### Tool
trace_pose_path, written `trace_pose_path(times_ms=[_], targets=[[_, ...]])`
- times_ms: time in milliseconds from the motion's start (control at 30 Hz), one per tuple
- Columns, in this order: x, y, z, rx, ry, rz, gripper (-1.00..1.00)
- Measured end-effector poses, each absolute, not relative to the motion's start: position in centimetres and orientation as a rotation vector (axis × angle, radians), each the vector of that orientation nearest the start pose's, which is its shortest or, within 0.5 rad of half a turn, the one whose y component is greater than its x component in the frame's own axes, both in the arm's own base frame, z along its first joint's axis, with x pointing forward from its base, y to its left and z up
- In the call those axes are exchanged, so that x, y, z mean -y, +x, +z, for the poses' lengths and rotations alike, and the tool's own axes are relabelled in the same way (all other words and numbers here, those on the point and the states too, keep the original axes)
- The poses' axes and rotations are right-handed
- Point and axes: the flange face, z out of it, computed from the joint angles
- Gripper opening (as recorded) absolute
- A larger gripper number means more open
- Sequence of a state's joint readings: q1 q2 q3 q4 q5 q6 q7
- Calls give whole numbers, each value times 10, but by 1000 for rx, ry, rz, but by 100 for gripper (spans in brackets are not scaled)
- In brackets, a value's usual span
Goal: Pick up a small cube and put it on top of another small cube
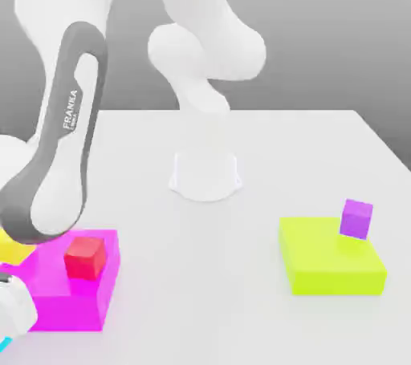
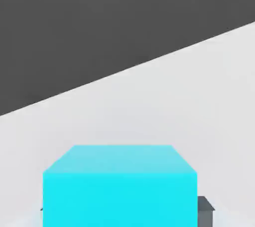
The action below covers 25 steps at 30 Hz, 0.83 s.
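Observation:
A small red cube (image 1: 85, 257) sits on a flat magenta block (image 1: 72, 287) at the exterior view's lower left. A small purple cube (image 1: 356, 218) rests on the back right corner of a lime-green block (image 1: 329, 263) at the right. My arm bends down to the lower left, and its white hand (image 1: 12, 307) hangs at the picture's edge beside the magenta block. A cyan block (image 2: 119, 186) stands close in front of the hand camera, and a sliver of cyan (image 1: 2, 345) shows under the hand in the exterior view.
A yellow object (image 1: 11, 249) peeks out behind my forearm at the exterior view's left edge. The arm's round white base (image 1: 205, 175) stands at the middle back of the white table (image 1: 241, 219).

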<state>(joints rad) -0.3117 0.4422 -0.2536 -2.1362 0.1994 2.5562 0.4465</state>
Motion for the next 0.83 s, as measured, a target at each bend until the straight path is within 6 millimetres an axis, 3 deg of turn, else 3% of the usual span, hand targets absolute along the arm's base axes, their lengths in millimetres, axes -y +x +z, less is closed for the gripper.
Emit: trace_pose_path(times_ms=[267,533,600,700,733,833], targets=[[255,445,273,-1886,-2502,4,-100],[198,395,319,-2051,-2371,3,-100],[190,386,314,-2078,-2350,2,-100],[187,384,278,-2086,-2344,1,-100],[187,383,267,-2086,-2345,1,100],[187,383,267,-2086,-2345,1,100]])
